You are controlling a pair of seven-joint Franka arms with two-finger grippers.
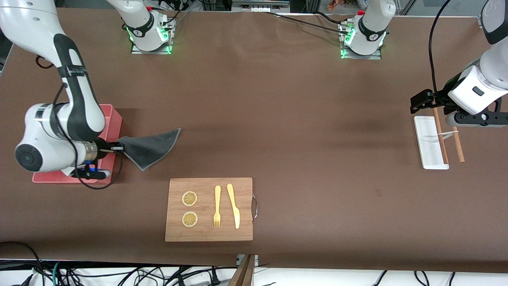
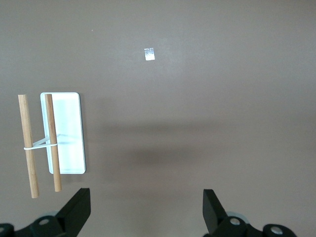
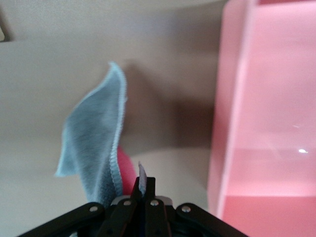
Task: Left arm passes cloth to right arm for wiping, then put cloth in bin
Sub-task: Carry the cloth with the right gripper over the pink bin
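Your bench (image 1: pixel 278 119) is covered in a plain brown sheet that runs edge to edge, with both arm bases bolted along its edge farthest from the front camera. At the right arm's end, the right claw (image 1: pixel 116 148) has its fingers pinched tight on one corner of the cloth (image 1: pixel 150 149). It is right at the rim of the bin (image 1: pixel 113 119), and the dark grey fabric trails from the claw out over the bench away from the bin; the right wrist view shows a pink-red patch (image 3: pixel 126 173) close to the pinch. The bin sits near the bench's end edge, partly under the right arm.

At the left arm's end, the left claw (image 2: pixel 147 212) is spread wide with nothing between its fingers, waiting over the bench beside the small white tray (image 1: pixel 430 142), along one side of which a pair of wooden sticks (image 1: pixel 448 137) lies.

Near the edge closest to the front camera sits a wooden board (image 1: pixel 209 209) with two lemon slices (image 1: pixel 189 198), a yellow fork (image 1: pixel 217 205) and a yellow knife (image 1: pixel 233 204). Cables (image 1: pixel 119 276) lie on the floor past that edge.
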